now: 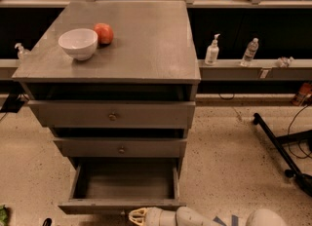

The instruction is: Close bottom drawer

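Note:
The grey cabinet [122,59] has three drawers. The bottom drawer [124,183] is pulled open toward me and its plain boxy inside is empty. Its narrow front panel [117,205] lies near the bottom edge of the camera view; its knob is just left of my gripper. My gripper [136,216] is at the bottom edge, right against the front panel, just right of its middle. The white arm [204,217] runs off to the right. The middle drawer [120,147] and top drawer [112,115] are shut.
A white bowl [78,43] and a red apple [103,33] sit on the cabinet top. Bottles [212,50] stand on a ledge behind to the right. A black stand's legs [282,147] lie on the floor at the right.

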You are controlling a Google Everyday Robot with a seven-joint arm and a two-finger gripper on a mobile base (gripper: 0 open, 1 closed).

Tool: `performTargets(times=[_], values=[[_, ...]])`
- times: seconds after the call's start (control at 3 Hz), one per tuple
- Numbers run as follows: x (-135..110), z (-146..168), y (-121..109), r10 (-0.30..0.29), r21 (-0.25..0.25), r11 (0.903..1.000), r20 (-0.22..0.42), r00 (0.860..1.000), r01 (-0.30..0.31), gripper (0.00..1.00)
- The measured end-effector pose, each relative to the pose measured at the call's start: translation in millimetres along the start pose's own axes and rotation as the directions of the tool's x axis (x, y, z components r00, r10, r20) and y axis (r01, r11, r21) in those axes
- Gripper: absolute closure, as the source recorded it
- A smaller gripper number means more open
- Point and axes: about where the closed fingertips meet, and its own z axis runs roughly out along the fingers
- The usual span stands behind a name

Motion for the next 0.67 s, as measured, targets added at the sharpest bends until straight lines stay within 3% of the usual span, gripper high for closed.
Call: performTargets(times=[0.67], values=[[30,3,2,-0.005,-0.020,0.9998,0.048,0.999,0.006,1.00]])
